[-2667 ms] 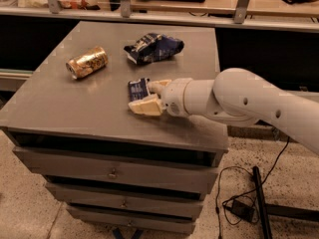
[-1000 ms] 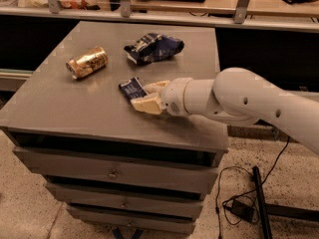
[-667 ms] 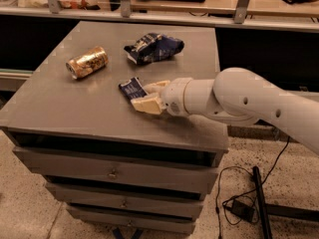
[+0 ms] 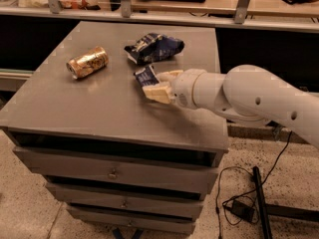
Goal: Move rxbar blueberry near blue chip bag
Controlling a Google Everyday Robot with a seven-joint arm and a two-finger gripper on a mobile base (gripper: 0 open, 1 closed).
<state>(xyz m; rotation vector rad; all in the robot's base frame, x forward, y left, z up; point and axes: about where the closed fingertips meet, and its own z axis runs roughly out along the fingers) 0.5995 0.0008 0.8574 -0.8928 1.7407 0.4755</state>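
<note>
A single camera view is given, looking down at an angle on a grey cabinet top (image 4: 99, 108) with drawers (image 4: 114, 173) set into its front. A thick white robot arm (image 4: 249, 98) is seen reaching in from the right edge of the picture, low over the right half of the surface. At its end, the gripper (image 4: 153, 83) is held near the middle of the top, its two cream-coloured fingers (image 4: 158, 94) pointed left. The rxbar blueberry (image 4: 145, 76), a small flat dark blue wrapper with pale lettering, is pinched between those fingers at their tips, with its free end sticking out to the upper left. Whether the bar is touching the surface or raised just above it cannot be told. The blue chip bag (image 4: 153, 47), wrinkled, dark blue with white patches, is laid just behind the bar, toward the far edge of the top; the two are close together, and a narrow strip of grey is seen between them. A gold can (image 4: 88, 62) is laid on its side well to the left of both. On the speckled floor to the lower right, a black cable (image 4: 239, 203) and a dark pole (image 4: 261, 203) are seen.
</note>
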